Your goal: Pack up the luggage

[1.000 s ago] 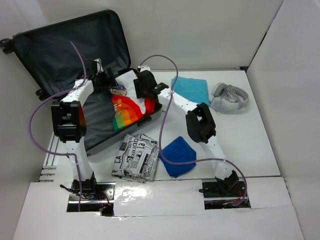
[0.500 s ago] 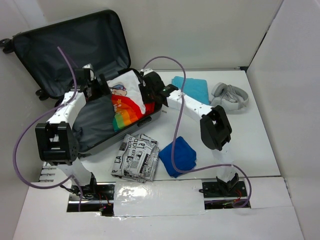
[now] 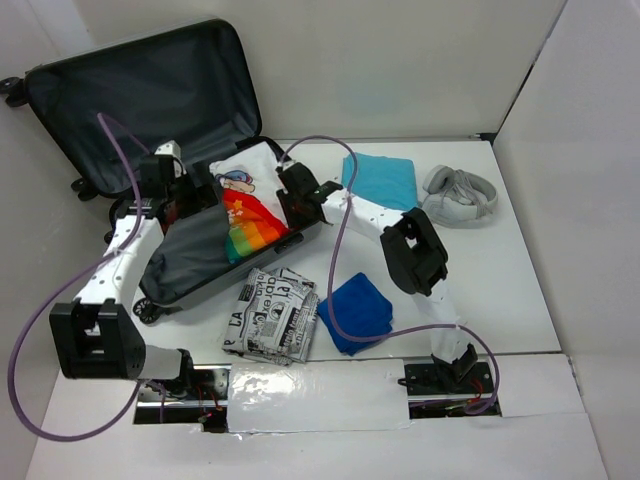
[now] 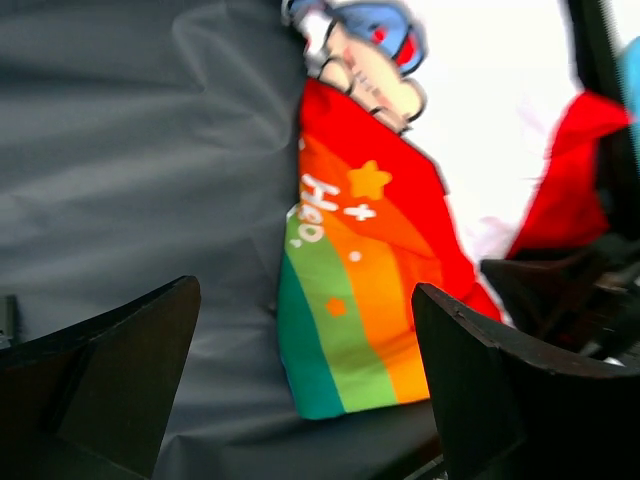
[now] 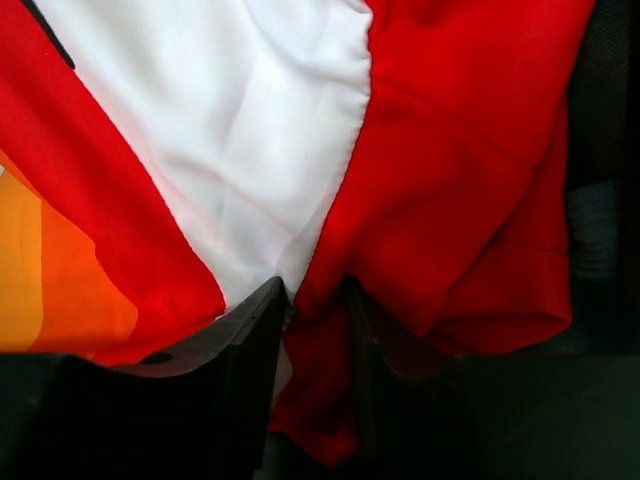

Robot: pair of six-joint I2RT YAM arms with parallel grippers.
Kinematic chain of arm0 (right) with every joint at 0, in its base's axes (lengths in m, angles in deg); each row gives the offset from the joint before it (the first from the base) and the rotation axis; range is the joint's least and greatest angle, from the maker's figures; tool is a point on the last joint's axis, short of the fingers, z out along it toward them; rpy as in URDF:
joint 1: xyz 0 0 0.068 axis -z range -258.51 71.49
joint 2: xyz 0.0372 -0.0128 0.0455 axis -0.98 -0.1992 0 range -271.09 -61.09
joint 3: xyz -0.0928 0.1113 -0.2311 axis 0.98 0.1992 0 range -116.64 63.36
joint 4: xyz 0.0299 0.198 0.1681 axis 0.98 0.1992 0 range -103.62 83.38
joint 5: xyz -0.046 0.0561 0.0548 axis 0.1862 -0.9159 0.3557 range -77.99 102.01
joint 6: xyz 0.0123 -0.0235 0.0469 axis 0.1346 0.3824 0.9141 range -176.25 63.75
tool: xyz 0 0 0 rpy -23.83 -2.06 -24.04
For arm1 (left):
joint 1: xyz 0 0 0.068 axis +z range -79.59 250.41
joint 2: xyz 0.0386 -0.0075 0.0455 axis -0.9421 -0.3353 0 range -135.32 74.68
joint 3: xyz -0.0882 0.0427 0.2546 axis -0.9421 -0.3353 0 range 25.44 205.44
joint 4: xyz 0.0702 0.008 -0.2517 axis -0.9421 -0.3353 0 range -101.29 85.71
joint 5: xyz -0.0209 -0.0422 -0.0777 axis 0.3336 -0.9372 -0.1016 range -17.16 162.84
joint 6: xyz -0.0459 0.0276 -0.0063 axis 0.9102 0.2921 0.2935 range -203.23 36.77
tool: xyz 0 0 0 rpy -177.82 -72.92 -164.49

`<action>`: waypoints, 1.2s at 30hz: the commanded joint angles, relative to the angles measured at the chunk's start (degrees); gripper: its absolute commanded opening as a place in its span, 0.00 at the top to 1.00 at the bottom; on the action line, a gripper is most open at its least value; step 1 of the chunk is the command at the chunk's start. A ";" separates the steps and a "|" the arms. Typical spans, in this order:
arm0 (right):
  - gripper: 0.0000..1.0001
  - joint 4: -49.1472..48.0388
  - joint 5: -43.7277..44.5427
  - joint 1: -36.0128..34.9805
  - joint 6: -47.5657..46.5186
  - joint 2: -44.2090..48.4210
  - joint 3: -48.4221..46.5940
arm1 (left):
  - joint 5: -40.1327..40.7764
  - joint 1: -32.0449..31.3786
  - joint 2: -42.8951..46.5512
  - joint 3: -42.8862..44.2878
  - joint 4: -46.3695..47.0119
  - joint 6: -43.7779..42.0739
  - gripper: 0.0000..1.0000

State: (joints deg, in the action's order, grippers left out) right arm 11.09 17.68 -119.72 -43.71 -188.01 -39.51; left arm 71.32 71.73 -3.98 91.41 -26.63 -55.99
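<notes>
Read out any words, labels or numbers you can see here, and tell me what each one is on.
"LA": large letters on the newsprint pouch; its other print is too small to read.
"He": white letters on the rainbow band of the shirt; what follows them is blurred.
Nothing readable shows on the luggage or the headphones.

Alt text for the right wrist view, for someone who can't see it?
The right gripper has its two dark fingers parted over a red, white and orange shirt. The shirt fills nearly the whole picture; a dark strip of the suitcase shows along the right edge.
</notes>
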 commanded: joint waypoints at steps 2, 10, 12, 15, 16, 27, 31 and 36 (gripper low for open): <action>0.55 3.42 1.20 -1.23 -4.96 5.78 -6.09 | -0.76 -1.49 4.03 3.09 -2.68 0.00 0.00; 0.28 -6.41 -6.55 -2.29 -5.07 20.90 4.03 | -1.55 -8.96 10.44 0.30 -4.63 1.31 0.00; 0.25 -11.93 -6.55 -2.29 -4.19 27.57 10.64 | -1.56 -12.21 11.67 -0.84 -4.63 1.85 0.00; 0.21 -16.69 -2.61 -2.29 -0.50 37.15 23.47 | 0.37 -17.22 13.69 -2.42 -7.18 3.34 0.00; 0.18 -17.58 0.10 -2.29 1.25 39.79 30.03 | 0.38 -18.36 14.66 -3.21 -7.18 3.86 0.00; 0.12 -8.63 17.45 8.51 9.97 47.91 41.62 | 7.75 -36.45 21.79 -15.26 -11.66 13.00 0.00; 0.15 -7.22 7.19 8.43 8.12 47.28 42.83 | 12.06 -40.51 21.79 -16.49 -17.37 18.71 0.00; 0.13 -17.40 -16.89 4.91 1.98 52.20 55.66 | 12.86 -43.50 24.24 -21.14 -22.47 24.78 0.00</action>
State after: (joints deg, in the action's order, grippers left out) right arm -1.30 16.61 -112.99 -37.38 -138.85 11.05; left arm 81.81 29.61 17.84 71.96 -44.36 -37.06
